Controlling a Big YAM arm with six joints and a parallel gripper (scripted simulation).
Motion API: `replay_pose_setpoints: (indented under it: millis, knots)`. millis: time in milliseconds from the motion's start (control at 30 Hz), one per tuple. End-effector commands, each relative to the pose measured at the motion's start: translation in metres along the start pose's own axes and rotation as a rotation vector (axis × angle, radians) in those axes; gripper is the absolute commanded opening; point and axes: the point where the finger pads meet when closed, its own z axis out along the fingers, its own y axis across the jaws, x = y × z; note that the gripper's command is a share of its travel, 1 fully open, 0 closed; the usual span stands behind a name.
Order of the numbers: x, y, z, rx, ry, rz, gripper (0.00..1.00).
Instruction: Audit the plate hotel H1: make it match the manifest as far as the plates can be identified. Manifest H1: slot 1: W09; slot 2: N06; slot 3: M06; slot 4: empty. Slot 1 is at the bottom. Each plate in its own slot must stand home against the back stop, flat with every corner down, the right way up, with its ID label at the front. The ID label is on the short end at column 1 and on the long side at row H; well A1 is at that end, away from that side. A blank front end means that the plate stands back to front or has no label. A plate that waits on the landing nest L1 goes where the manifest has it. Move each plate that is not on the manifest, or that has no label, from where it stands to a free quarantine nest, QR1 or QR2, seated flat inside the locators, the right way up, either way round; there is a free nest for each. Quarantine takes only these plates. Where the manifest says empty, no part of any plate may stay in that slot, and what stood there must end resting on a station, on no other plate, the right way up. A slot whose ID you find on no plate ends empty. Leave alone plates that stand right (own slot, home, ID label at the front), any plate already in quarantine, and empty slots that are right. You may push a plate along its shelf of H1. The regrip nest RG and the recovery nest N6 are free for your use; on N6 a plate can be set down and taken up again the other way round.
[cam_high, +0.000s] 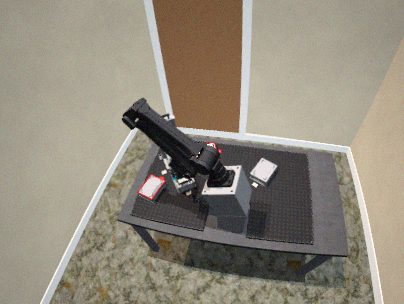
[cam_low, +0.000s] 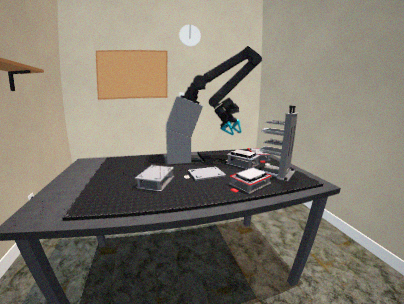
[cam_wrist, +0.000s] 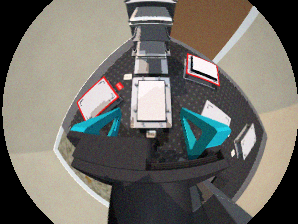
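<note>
My gripper (cam_low: 231, 128) (cam_wrist: 150, 111) (cam_high: 183, 183) has cyan fingers and is open and empty. It hangs above a white well plate (cam_low: 244, 156) (cam_wrist: 152, 100) that sits flat on a nest in front of the plate hotel H1 (cam_low: 285, 145) (cam_wrist: 150, 4). The fingers stand clear of the plate, one to each side in the wrist view. The hotel's shelves face the gripper; I cannot tell what stands in the slots. In the top view the arm hides most of the hotel.
An empty red-rimmed nest lies left of the hotel. A second red-rimmed nest lies on the other side. A further plate (cam_low: 155, 177) (cam_high: 263, 171) and a flat nest (cam_low: 206, 173) lie beyond the arm's grey pedestal (cam_low: 181, 131).
</note>
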Motion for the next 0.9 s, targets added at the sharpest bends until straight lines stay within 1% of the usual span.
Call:
replay_pose_setpoints:
  millis: [0, 100, 467, 533, 800, 833, 867]
  knots:
    - [-0.003, -0.010, -0.016, 0.022, 0.022, -0.015, 1.00]
    - [-0.009, -0.012, -0.021, 0.025, 0.020, -0.015, 1.00]
    - [-0.028, -0.009, -0.040, 0.018, 0.017, -0.016, 1.00]
    - [-0.028, -0.009, -0.040, 0.018, 0.017, -0.016, 1.00]
    - [-0.043, -0.008, -0.052, 0.017, 0.012, -0.012, 1.00]
    - [-0.044, -0.004, -0.051, 0.006, 0.020, -0.034, 1.00]
    - [-0.050, 0.006, -0.043, -0.015, 0.011, -0.046, 1.00]
